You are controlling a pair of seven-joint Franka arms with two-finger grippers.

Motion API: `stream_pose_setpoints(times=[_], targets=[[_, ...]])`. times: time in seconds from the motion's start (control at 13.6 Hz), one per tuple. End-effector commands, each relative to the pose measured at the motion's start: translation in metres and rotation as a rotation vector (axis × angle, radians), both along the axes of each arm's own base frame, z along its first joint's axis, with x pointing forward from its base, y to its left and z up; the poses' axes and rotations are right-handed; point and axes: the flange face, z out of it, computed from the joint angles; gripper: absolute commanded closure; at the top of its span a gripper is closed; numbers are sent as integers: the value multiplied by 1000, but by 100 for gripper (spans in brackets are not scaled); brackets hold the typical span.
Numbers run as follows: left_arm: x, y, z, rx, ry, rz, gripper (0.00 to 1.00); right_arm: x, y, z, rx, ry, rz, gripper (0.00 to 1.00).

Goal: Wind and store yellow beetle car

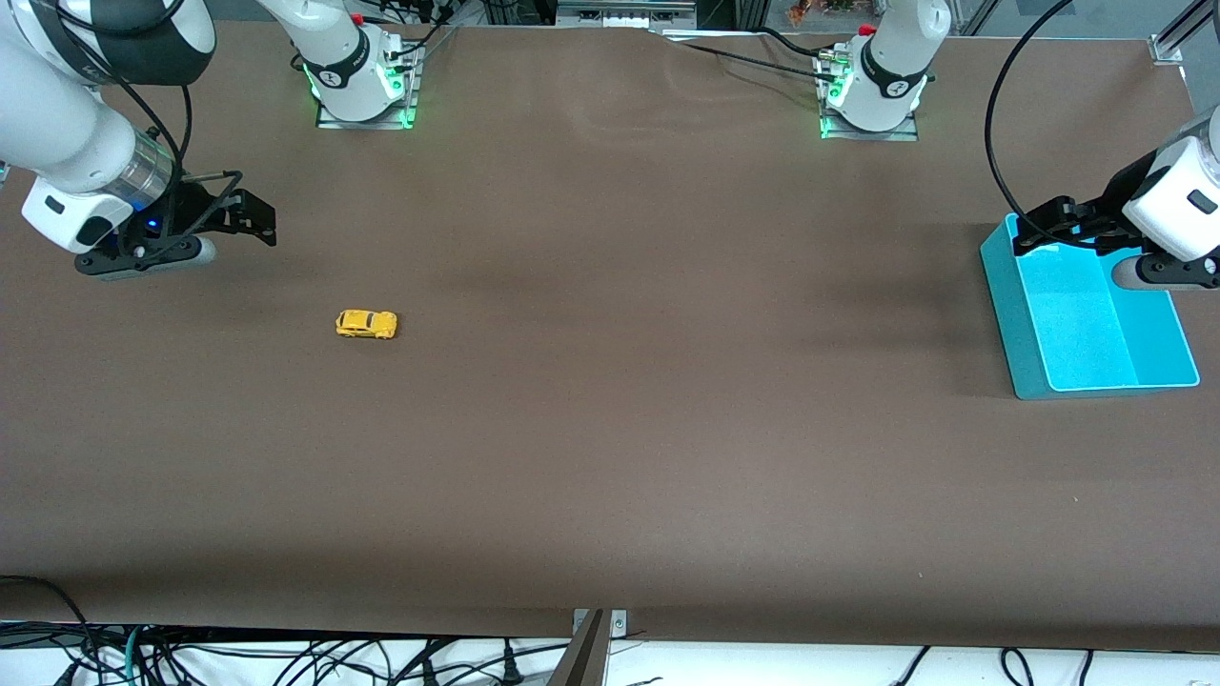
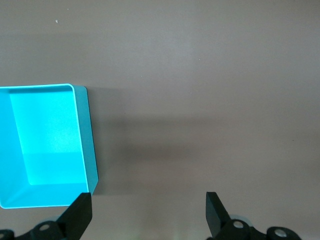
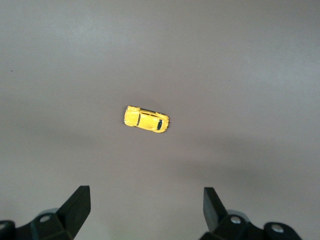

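Note:
The yellow beetle car (image 1: 366,324) rests on the brown table toward the right arm's end, standing on its wheels; the right wrist view shows the car (image 3: 146,119) lying alone on the mat. My right gripper (image 1: 250,217) hovers above the table beside the car and is open, nothing between its fingers (image 3: 76,206). My left gripper (image 1: 1048,229) hangs over the rim of the turquoise bin (image 1: 1034,372) at the left arm's end, open and empty, with the bin (image 2: 85,135) beside its fingers (image 2: 215,207).
Both arm bases (image 1: 357,81) (image 1: 872,90) stand along the table's edge farthest from the front camera. Cables (image 1: 286,662) lie below the table's near edge. Bare brown mat stretches between the car and the bin.

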Motion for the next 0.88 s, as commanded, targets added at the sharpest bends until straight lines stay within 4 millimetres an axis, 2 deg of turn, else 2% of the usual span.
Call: stream_pose_setpoints(times=[0.0, 0.52, 0.59, 0.81], targets=[[2, -1, 0, -22, 5, -1, 0, -3, 0, 26, -10, 12, 15, 0], [2, -1, 1, -22, 4, -1, 0, -3, 1, 27, -5, 20, 14, 0], [3, -1, 3, -22, -2, -1, 0, -4, 2, 18, 0, 36, -2, 0], [6, -2, 0, -32, 2, 0, 0, -2, 1, -29, 9, 38, 46, 0]])
